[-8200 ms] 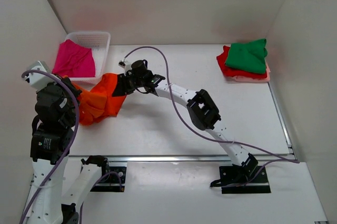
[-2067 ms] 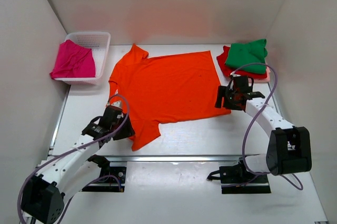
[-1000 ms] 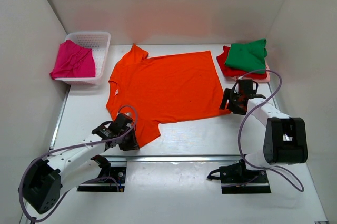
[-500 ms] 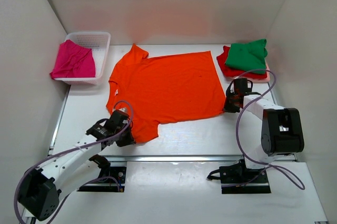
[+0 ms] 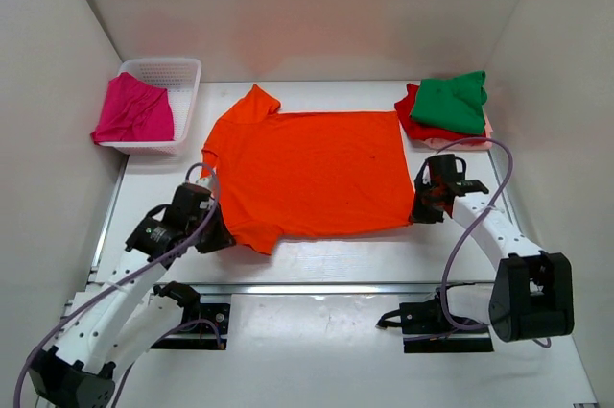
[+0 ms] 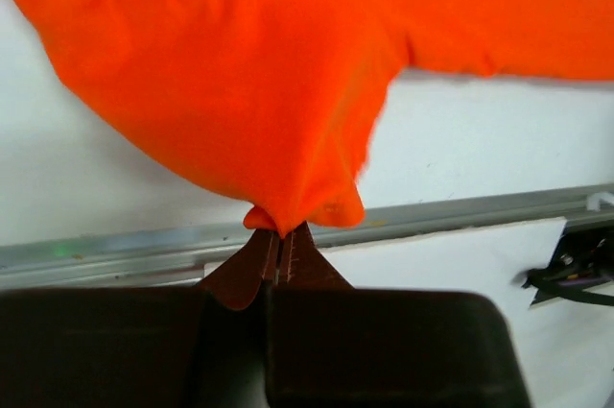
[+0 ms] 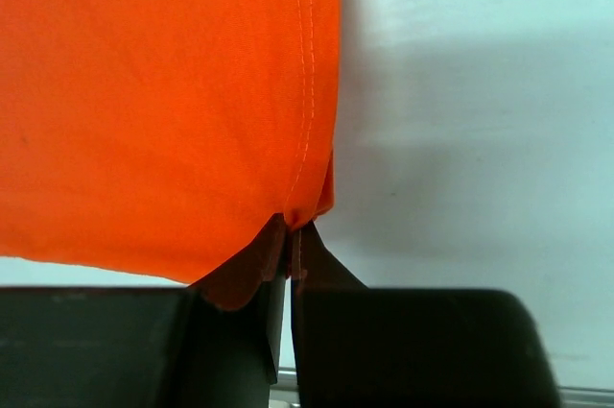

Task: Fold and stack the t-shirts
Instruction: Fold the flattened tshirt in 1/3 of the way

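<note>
The orange t-shirt point(image 5: 312, 173) lies spread flat across the middle of the table. My left gripper point(image 5: 223, 232) is shut on its near left sleeve, and the left wrist view shows the cloth point(image 6: 288, 91) pinched at the fingertips of that gripper point(image 6: 279, 233). My right gripper point(image 5: 419, 212) is shut on the near right hem corner, with the hem point(image 7: 309, 139) caught between its tips point(image 7: 292, 233). A magenta pink shirt point(image 5: 134, 108) lies in the white basket point(image 5: 182, 77). A green shirt point(image 5: 451, 101) tops a red one point(image 5: 414, 118) at the far right.
The basket stands at the far left against the side wall. The stack of folded shirts sits at the far right corner, a pale pink edge point(image 5: 486, 127) showing beneath. A metal rail point(image 5: 336, 287) runs along the table's near edge.
Both grippers have pulled the near edge of the orange shirt toward me and outward. The shirt has shifted and now lies squarer and flatter.
</note>
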`<state>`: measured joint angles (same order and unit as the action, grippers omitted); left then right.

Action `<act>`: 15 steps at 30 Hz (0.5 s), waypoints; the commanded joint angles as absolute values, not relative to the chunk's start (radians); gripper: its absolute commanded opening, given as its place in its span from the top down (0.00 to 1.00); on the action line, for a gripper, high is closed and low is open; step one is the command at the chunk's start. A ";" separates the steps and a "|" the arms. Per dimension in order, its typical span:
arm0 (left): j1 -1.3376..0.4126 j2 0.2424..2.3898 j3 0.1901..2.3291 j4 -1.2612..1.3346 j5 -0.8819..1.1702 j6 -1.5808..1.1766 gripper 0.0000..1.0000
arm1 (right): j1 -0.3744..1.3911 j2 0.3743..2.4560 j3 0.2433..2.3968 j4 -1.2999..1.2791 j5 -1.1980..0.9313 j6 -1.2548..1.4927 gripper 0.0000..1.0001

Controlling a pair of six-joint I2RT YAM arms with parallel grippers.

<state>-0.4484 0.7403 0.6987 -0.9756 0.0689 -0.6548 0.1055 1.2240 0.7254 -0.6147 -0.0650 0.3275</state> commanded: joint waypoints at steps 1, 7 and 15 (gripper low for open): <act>-0.388 0.813 0.768 -0.971 0.106 -0.551 1.00 | 0.055 1.218 0.732 -0.681 -0.083 0.270 1.00; -0.316 1.011 0.903 -0.847 0.087 -0.467 1.00 | 0.025 1.324 0.808 -0.660 -0.115 0.242 1.00; -0.236 1.290 1.103 -0.706 0.104 -0.388 1.00 | 0.009 1.554 1.038 -0.679 -0.126 0.204 1.00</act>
<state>-0.2478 1.2213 1.0172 -0.8005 0.0898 -0.4477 0.0189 1.5078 0.9459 -0.6846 -0.1181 0.2314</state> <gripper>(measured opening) 0.036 0.011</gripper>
